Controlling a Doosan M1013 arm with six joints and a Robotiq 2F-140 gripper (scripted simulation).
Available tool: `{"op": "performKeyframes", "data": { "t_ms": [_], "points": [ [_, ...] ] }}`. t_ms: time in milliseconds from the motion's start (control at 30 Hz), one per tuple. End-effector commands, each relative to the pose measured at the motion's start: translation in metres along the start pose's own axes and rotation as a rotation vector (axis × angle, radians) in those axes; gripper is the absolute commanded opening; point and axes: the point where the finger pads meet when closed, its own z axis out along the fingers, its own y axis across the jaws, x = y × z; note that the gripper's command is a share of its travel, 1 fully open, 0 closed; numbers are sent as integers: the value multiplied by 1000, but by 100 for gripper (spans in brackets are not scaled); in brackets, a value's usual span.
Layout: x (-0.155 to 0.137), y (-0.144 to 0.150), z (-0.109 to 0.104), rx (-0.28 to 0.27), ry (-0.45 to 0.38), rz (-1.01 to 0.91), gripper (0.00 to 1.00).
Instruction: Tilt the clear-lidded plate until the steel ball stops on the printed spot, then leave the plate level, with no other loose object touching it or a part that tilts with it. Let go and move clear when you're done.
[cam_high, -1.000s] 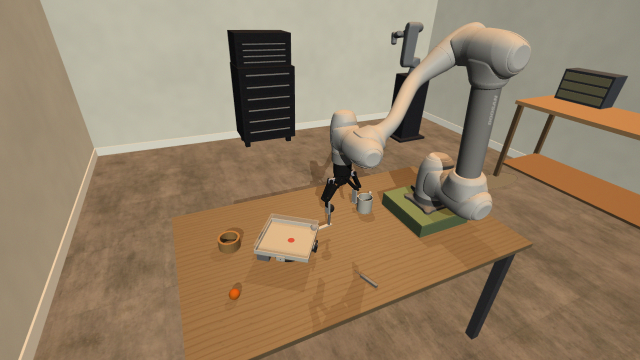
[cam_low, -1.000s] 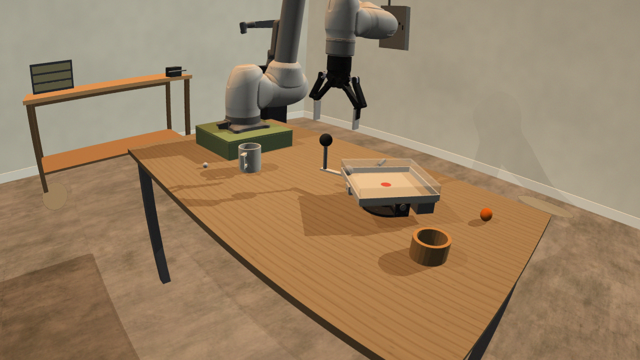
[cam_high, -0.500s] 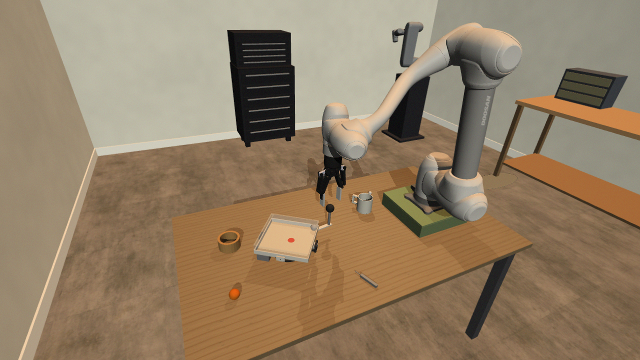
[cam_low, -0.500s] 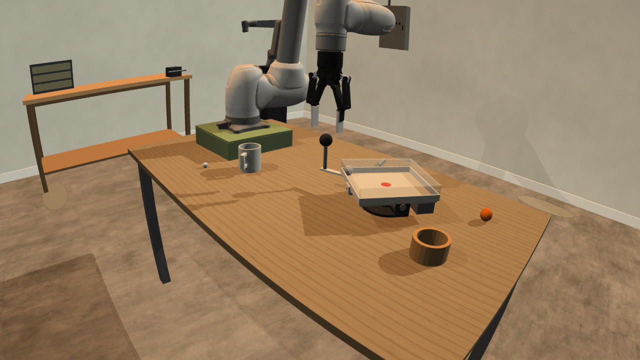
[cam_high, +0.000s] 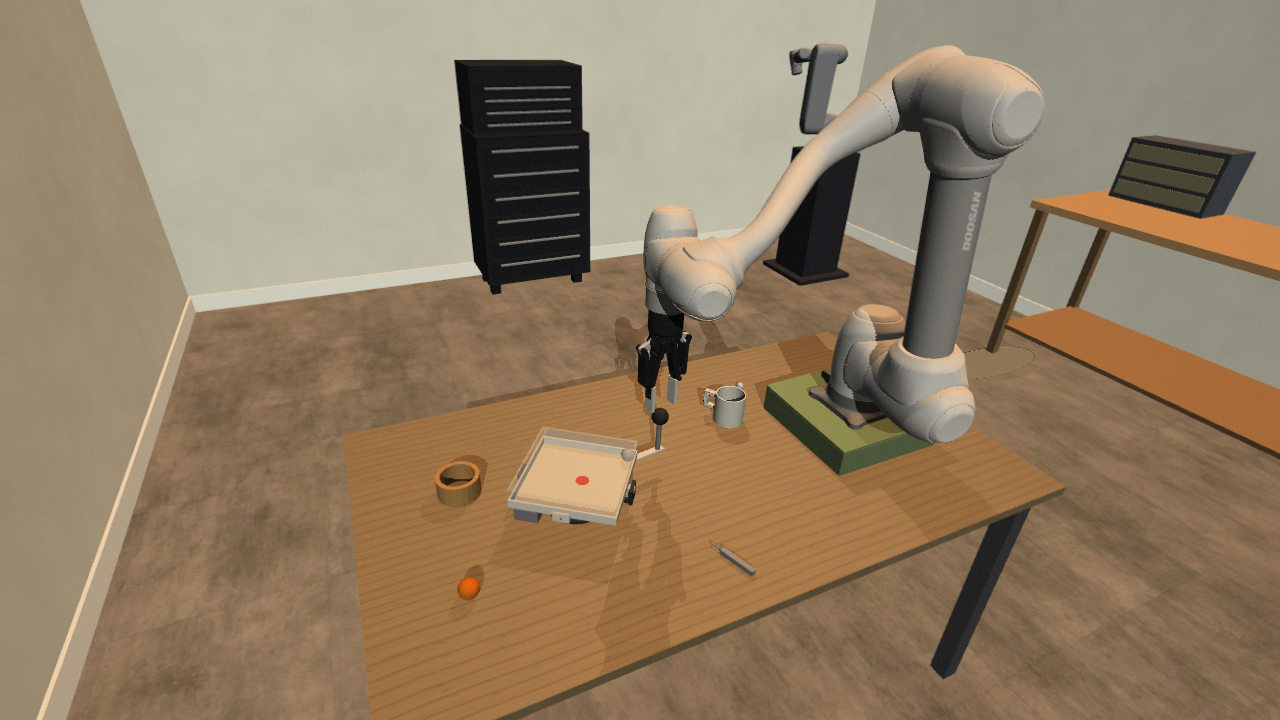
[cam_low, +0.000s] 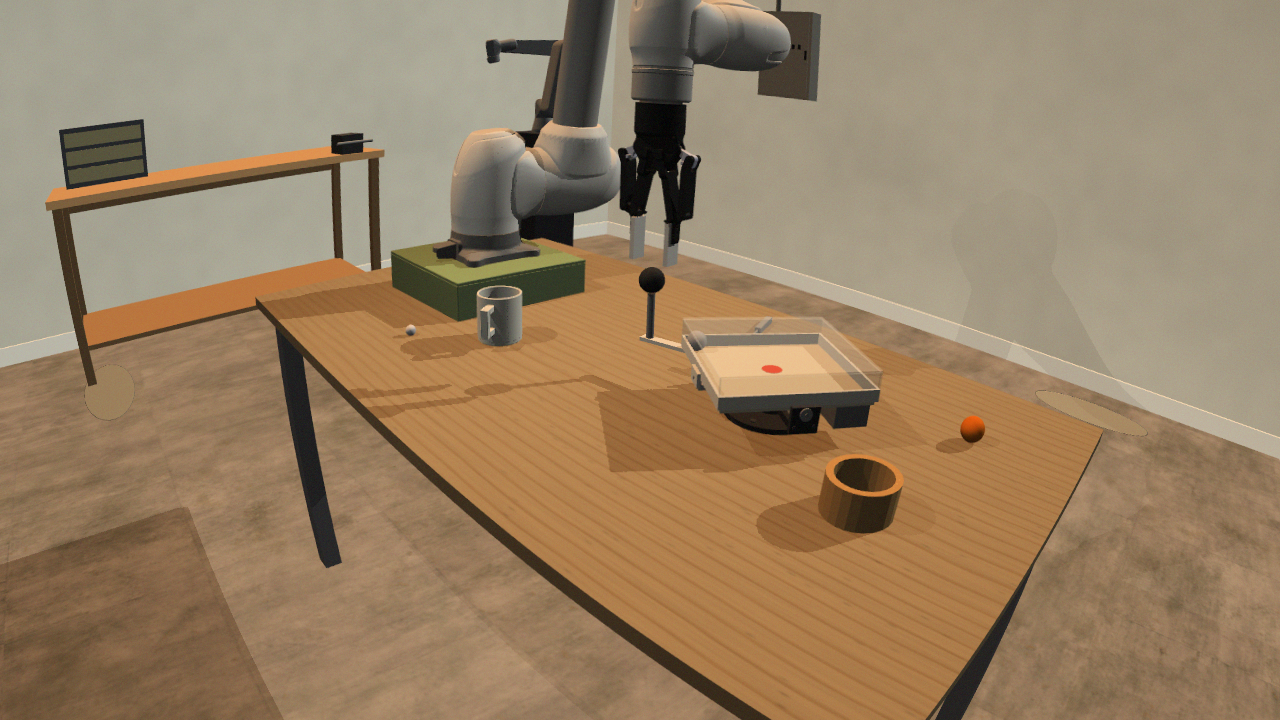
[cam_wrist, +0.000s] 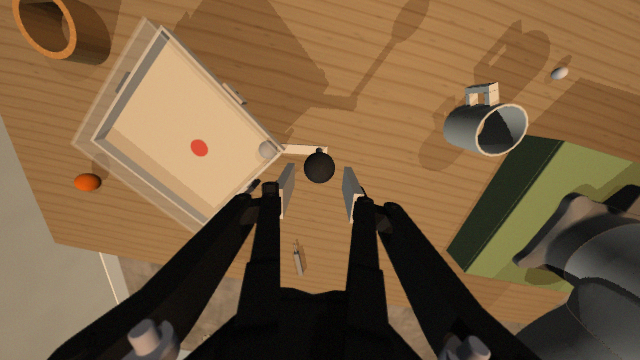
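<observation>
Black two-finger tool hanging straight above black ball knob of upright lever, part-closed, pinching nothing. Lever axis vertical; next move judged plain descent. Clear-lidded square plate on desk beside lever; steel ball in near corner, off red spot.

On the table: plate in the middle, ball in its corner, spot at its centre. Beside that corner, lever knob, under the gripper. Mug near the arm base. Wooden ring on the plate's far side.
</observation>
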Motion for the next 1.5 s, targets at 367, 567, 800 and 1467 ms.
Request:
{"op": "performKeyframes", "data": {
  "t_ms": [367,567,800,1467],
  "points": [
    [0,0,0,0,0,0,36],
    [0,0,0,0,0,0,36],
    [0,0,2,0,0,0,36],
    [0,0,14,0,0,0,36]
  ]
}}
